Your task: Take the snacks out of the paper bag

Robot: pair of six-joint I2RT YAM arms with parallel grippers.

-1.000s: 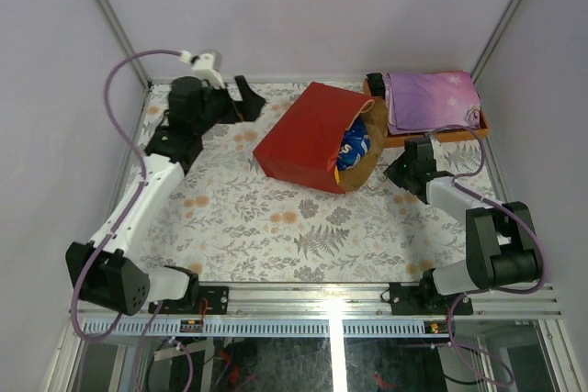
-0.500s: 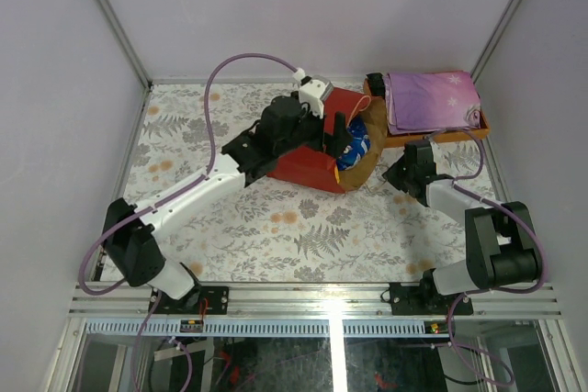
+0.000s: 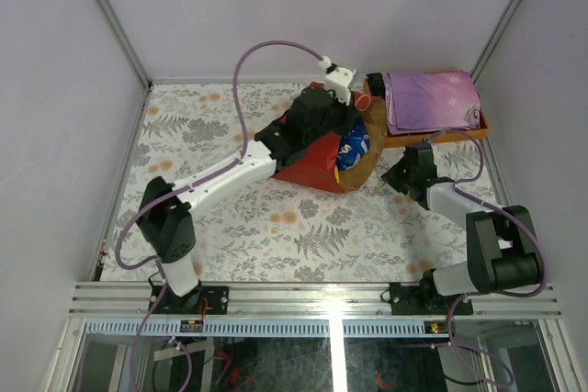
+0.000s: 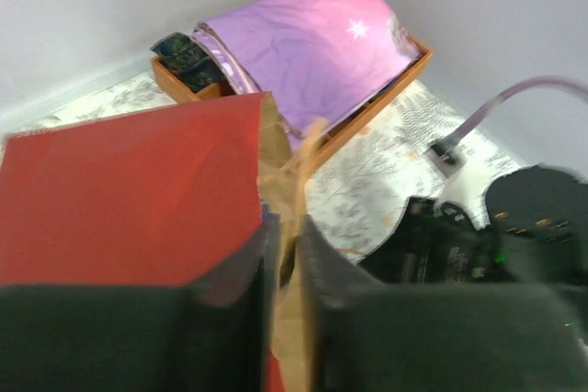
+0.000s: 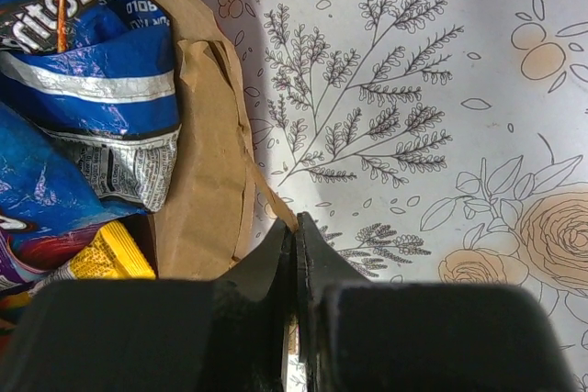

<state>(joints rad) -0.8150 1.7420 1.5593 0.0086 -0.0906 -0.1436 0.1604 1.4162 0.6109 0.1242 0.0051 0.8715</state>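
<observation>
The red paper bag (image 3: 303, 158) lies on its side, its brown-lined mouth facing right. Inside the mouth show a blue Doritos bag (image 3: 354, 147) (image 5: 83, 71) and a small yellow pack (image 5: 106, 259). My left gripper (image 3: 347, 126) (image 4: 287, 227) reaches over the bag and is shut on the thin tan upper handle (image 4: 276, 167) at the mouth; the red wall (image 4: 129, 190) fills the left of that view. My right gripper (image 3: 395, 174) (image 5: 296, 222) sits low at the mouth's right side, shut on the thin tan lower handle (image 5: 266, 192). Other snacks are partly hidden.
An orange wooden tray (image 3: 478, 126) (image 4: 404, 71) stands at the back right, just beyond the bag. A folded purple star-print cloth (image 3: 430, 100) (image 4: 312, 52) and a dark packet (image 4: 188, 57) lie in it. Floral cloth (image 3: 230, 218) covers the table.
My left arm swung from the table's far left across to the bag's mouth, and its jaws went from open to shut on the upper handle. The right arm stayed put.
</observation>
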